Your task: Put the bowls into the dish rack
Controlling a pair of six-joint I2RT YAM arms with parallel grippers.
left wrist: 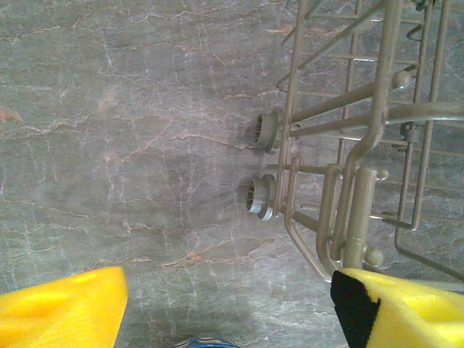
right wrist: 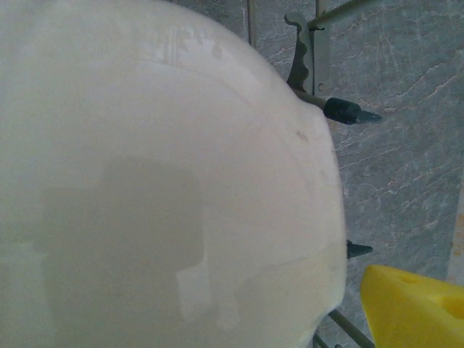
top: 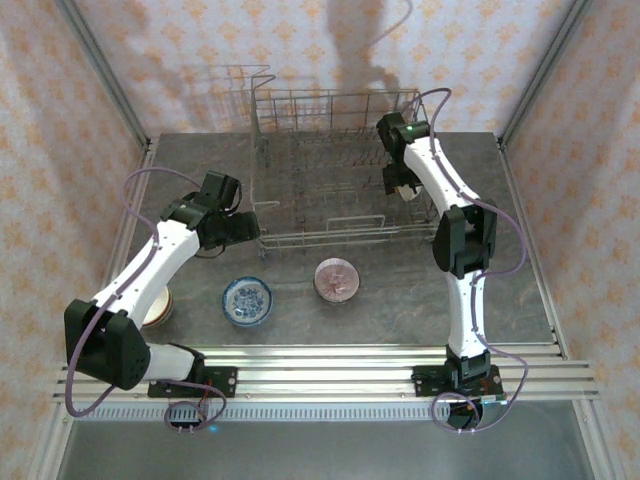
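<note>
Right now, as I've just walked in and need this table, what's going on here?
The right gripper reaches into the right end of the dish rack, jaws open, a cream bowl close in front of it among the tines. The left gripper hovers open and empty over the table by the rack's near left corner. A blue-and-white bowl and a pinkish bowl wait on the table.
</note>
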